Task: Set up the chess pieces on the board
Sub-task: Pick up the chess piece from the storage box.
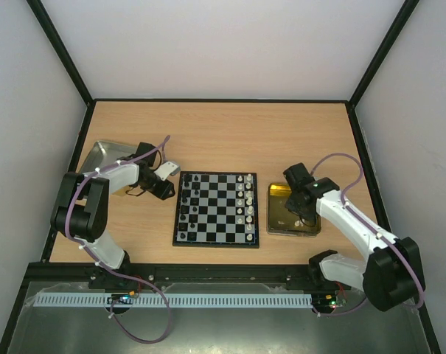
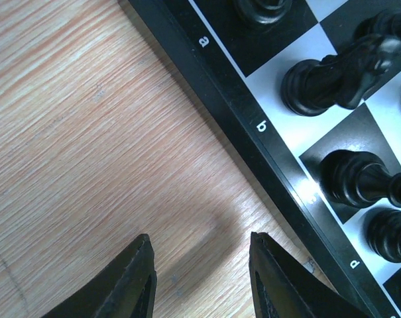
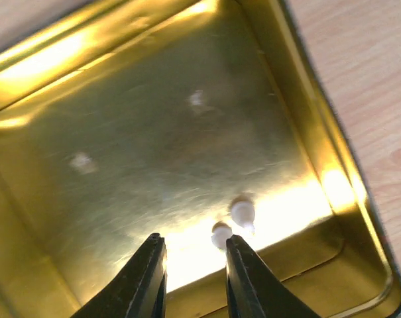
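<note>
In gold metal tray: right gripper barely parted, empty, lining up tiny white chess piece; left gripper part open, empty.

Small square chessboard: black and silver-grey checks. Tiny black chess figures at nine o'clock, cream chess figures at three.

A: The table looks like pale wood grain, matt and smooth.
B: The board has a glossy black rim and shiny checks. The black pieces gleam like smooth plastic.
A: The gold tray is polished metal, mirror-bright, with a few dull smudges.
B: The white pieces in it look smooth. The silver tray is duller metal.
</note>
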You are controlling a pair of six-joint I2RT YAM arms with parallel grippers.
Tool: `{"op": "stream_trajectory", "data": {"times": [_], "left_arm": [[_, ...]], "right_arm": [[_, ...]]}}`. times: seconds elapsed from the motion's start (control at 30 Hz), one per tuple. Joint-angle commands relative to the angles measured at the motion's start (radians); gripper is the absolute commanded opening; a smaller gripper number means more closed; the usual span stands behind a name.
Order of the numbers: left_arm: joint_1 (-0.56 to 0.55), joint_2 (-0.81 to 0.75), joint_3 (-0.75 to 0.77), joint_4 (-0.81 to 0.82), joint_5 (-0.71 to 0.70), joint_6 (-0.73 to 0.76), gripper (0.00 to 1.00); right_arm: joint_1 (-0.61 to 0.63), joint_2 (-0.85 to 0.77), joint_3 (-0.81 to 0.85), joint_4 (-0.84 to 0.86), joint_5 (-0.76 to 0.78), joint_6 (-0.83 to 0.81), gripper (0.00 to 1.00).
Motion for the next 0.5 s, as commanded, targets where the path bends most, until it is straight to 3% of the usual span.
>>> {"op": "stream_trajectory", "data": {"times": [0.0,0.47], "left_arm": [[0.004,0.003,-0.018,-0.057,0.021,0.005,0.40],[0.004,0.013,-0.025,-0.066,0.038,0.006,0.40]], "right_arm": [[-0.129,0.035,-0.024,-0.008,-0.068,-0.108,0.25],[-0.194,0.079,-0.068,0.003,-0.180,-0.089,0.28]]}}
